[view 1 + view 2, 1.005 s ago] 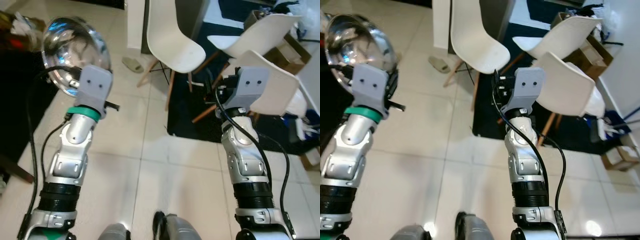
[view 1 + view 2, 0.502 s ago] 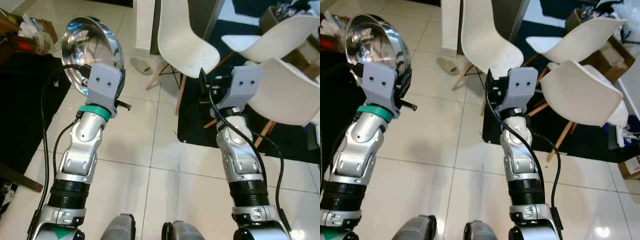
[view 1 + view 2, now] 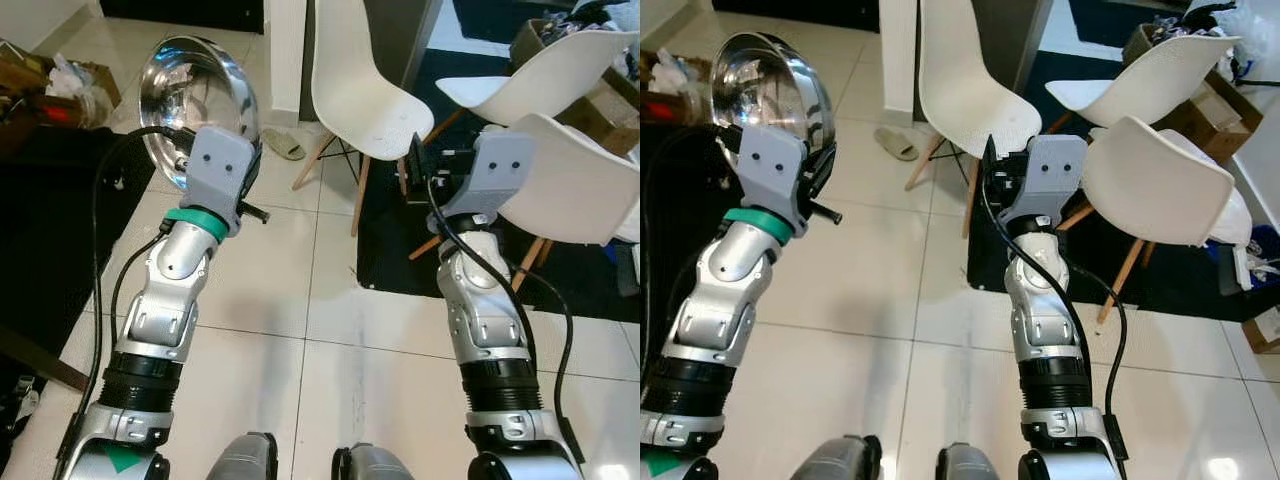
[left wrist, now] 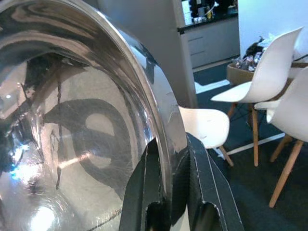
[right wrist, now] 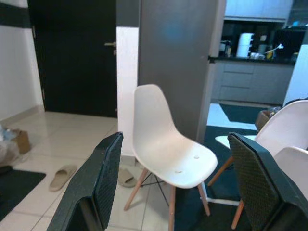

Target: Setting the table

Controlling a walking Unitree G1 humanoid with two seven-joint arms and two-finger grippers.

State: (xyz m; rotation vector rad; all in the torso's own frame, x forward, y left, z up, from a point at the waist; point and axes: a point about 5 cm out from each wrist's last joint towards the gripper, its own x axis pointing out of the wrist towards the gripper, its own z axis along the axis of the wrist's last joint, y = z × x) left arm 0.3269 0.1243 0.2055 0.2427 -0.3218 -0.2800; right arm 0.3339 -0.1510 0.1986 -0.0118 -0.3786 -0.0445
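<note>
A shiny steel bowl (image 3: 193, 106) is held up on edge at the left, over the floor. My left gripper (image 4: 168, 192) is shut on the bowl's rim (image 4: 159, 115), one black finger on each side of it. My right gripper (image 5: 175, 187) is raised at the right, open, with nothing between its two black fingers (image 5: 103, 178). Its grey wrist housing (image 3: 497, 170) sits in front of a white chair.
A white chair (image 3: 360, 85) stands ahead in the middle. Two more white chairs (image 3: 575, 180) stand at the right on a dark rug (image 3: 480, 250). A slipper (image 3: 285, 148) lies on the tiled floor. A dark mat (image 3: 50, 250) lies at the left.
The camera has shifted, so the chairs and floor sit a little differently in the picture. The bowl stays gripped in the left gripper, and the right gripper stays open.
</note>
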